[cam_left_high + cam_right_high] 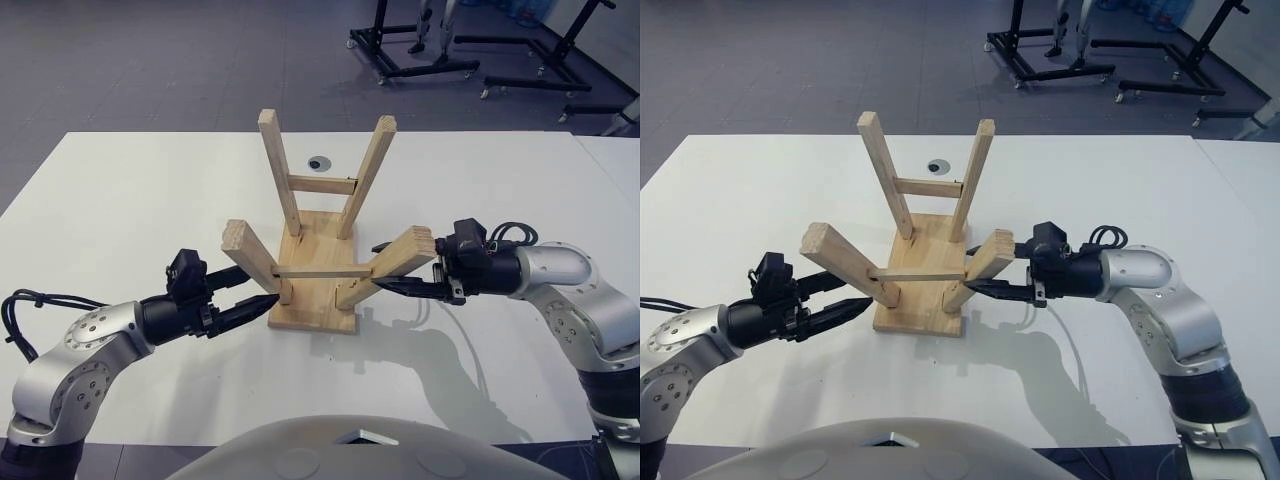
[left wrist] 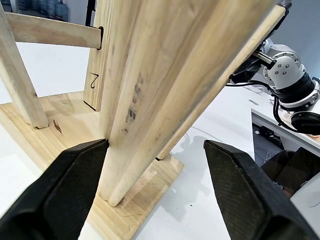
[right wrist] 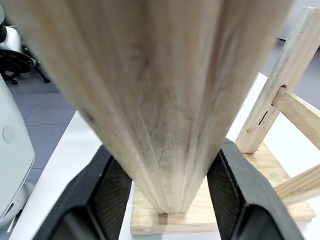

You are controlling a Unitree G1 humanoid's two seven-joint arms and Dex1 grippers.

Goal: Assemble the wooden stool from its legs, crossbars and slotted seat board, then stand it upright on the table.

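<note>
Left eye view: stool [image 1: 315, 250] upside down at mid-table, seat board [image 1: 318, 305] flat on the table [image 1: 130, 200], four legs pointing up and splayed outward. Far legs [image 1: 281, 175] joined by the far crossbar [image 1: 322, 185]. Near crossbar [image 1: 322, 271] set between near-left leg [image 1: 248, 255] and near-right leg [image 1: 398, 258], about midway up.

Left gripper [image 1: 268, 300] around the middle of the near-left leg, arm lying in from the near left. Jaws wide, straddling that leg. Left wrist view: one finger [image 2: 60, 195] against the leg's side, seemingly touching, the other apart from it.

Right gripper [image 1: 385, 284] around the middle of the near-right leg, arm in from the right. Right wrist view: pads [image 3: 112, 195] pressed on both sides of the leg, clamped on it.

Farther out: small round hole [image 1: 319, 162] in the table beyond the stool. Black wheeled frames [image 1: 440, 55] on the grey floor past the far edge.
</note>
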